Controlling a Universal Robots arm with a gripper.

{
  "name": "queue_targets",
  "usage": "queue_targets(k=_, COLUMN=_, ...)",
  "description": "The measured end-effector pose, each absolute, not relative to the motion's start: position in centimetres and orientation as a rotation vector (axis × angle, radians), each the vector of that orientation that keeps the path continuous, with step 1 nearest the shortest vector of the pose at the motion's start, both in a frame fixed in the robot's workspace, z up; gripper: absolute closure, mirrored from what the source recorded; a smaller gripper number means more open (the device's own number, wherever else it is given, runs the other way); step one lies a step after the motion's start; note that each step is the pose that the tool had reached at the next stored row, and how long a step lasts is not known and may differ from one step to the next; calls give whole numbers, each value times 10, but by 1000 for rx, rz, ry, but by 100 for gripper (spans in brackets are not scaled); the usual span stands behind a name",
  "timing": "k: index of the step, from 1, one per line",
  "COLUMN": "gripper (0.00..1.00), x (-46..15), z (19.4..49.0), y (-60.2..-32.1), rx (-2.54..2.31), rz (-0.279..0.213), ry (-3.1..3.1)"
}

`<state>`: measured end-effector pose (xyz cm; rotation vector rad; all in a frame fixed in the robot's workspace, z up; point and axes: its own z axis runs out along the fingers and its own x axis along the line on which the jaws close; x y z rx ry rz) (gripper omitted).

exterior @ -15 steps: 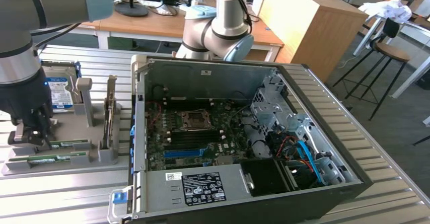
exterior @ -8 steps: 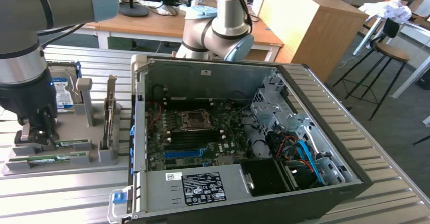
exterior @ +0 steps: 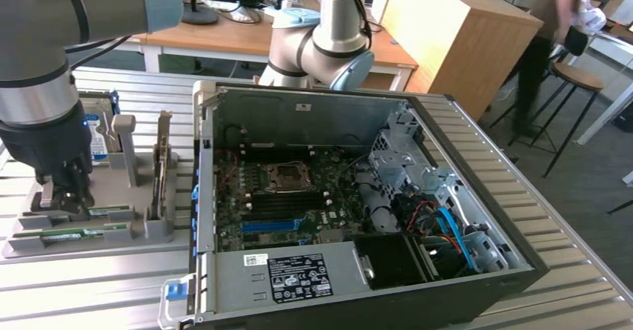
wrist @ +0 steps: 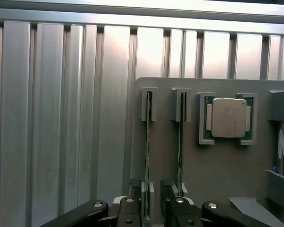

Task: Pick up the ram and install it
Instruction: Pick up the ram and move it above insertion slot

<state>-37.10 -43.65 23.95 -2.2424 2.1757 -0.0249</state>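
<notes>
Hovering low over the gray holder (wrist: 217, 175) on the table (wrist: 61, 118), the gripper (wrist: 152, 208) stands open, fingers (wrist: 128, 210) either side of the ram (wrist: 147, 142).

No readable text; power-supply label (exterior: 299, 278) illegible.

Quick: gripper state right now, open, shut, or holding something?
Gripper: open, jaws standing either side of one end of the ram in the grey holder, not clamped on it.
</notes>
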Motion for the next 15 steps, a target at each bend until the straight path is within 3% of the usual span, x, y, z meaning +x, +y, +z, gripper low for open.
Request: queue_targets(k=15, gripper=70, x=-364, z=239, y=-437, rx=-2243, rz=-25, ry=2176)
